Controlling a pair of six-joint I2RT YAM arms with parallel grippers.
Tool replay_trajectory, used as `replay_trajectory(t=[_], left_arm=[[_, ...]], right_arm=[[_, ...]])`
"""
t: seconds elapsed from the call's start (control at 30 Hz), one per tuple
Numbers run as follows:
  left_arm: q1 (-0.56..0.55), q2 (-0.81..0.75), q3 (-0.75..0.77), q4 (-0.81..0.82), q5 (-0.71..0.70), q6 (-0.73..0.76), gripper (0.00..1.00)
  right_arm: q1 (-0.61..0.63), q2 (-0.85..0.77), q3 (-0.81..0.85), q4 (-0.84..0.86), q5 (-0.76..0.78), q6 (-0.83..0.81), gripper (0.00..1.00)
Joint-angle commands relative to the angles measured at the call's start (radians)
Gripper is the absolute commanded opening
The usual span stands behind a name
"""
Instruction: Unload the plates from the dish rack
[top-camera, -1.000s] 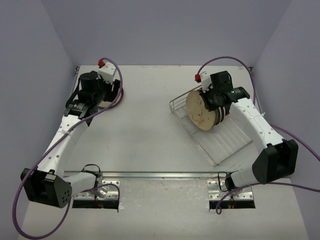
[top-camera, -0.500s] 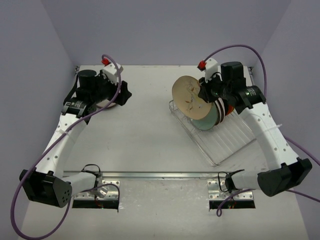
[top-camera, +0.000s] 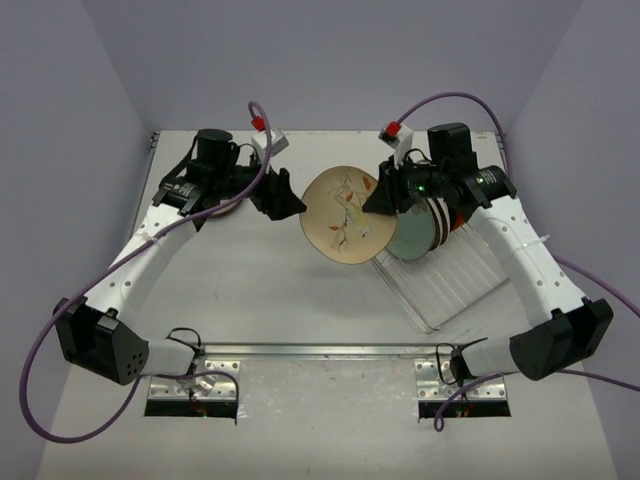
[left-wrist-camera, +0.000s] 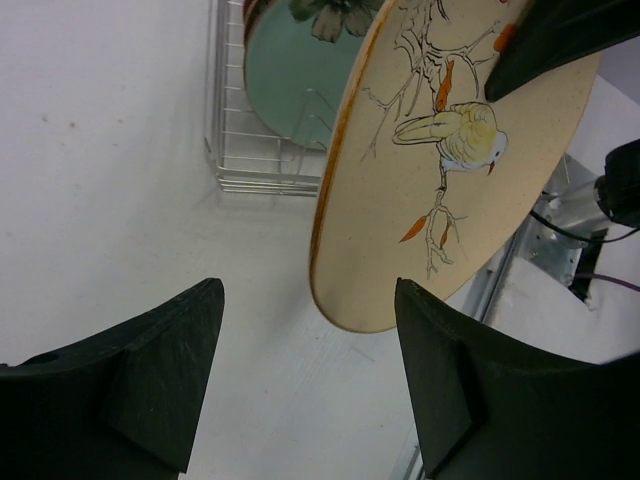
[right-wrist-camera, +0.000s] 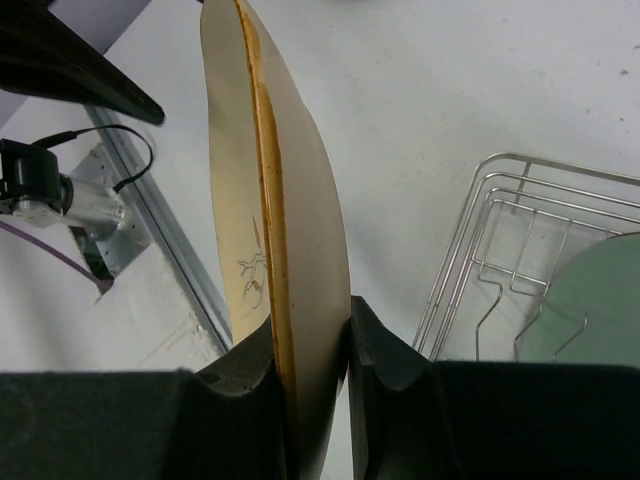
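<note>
While my right gripper (top-camera: 384, 197) pinches the rim of the round cream plate with a painted bird (top-camera: 343, 220), that plate hangs tilted in the air, just left of the silver wire dish rack (top-camera: 452, 288). My left gripper (top-camera: 290, 197) has its fingers spread apart, just beside the plate's other edge. A pale green plate (top-camera: 408, 243) stands in the rack.

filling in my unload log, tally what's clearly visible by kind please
plates showing a face: 2 (bird plate, pale green plate)
dish rack: 1
claws: 2 (left claw, right claw)
total: 5
plate edges behind the green one: too hidden to count
</note>
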Motion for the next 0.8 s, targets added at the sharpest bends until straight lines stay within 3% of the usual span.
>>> replay_trajectory(t=[0.0, 0.1, 0.2, 0.47, 0.53, 0.6, 0.7, 0.77], left_arm=[[-0.053, 0.042, 0.038, -0.014, 0.101, -0.027, 0.66], [-0.067, 0.077, 0.040, -0.014, 0.155, -0.044, 0.63], [-0.068, 0.104, 0.037, -0.001, 0.237, -0.080, 0.53], [-0.043, 0.099, -0.013, 0.142, 0.390, -0.233, 0.03], [-0.002, 0.096, -0.043, 0.204, 0.451, -0.288, 0.00], [0.041, 0.095, -0.076, 0.255, 0.484, -0.366, 0.00], [0.156, 0.093, -0.131, 0.402, 0.548, -0.500, 0.00], [0.200, 0.093, -0.143, 0.418, 0.555, -0.527, 0.00]], right_arm=[[0.011, -0.026, 0.019, 0.162, -0.162, 0.058, 0.00], [0.013, -0.030, 0.002, 0.186, -0.191, 0.062, 0.00], [0.014, -0.040, -0.022, 0.215, -0.213, 0.079, 0.00], [0.015, -0.057, -0.085, 0.270, -0.195, 0.106, 0.01], [0.014, -0.053, -0.089, 0.271, -0.178, 0.119, 0.14], [0.014, -0.052, -0.089, 0.269, -0.157, 0.130, 0.46], [0.014, -0.049, -0.093, 0.264, -0.122, 0.147, 0.81], [0.013, -0.048, -0.092, 0.262, -0.082, 0.160, 0.93]])
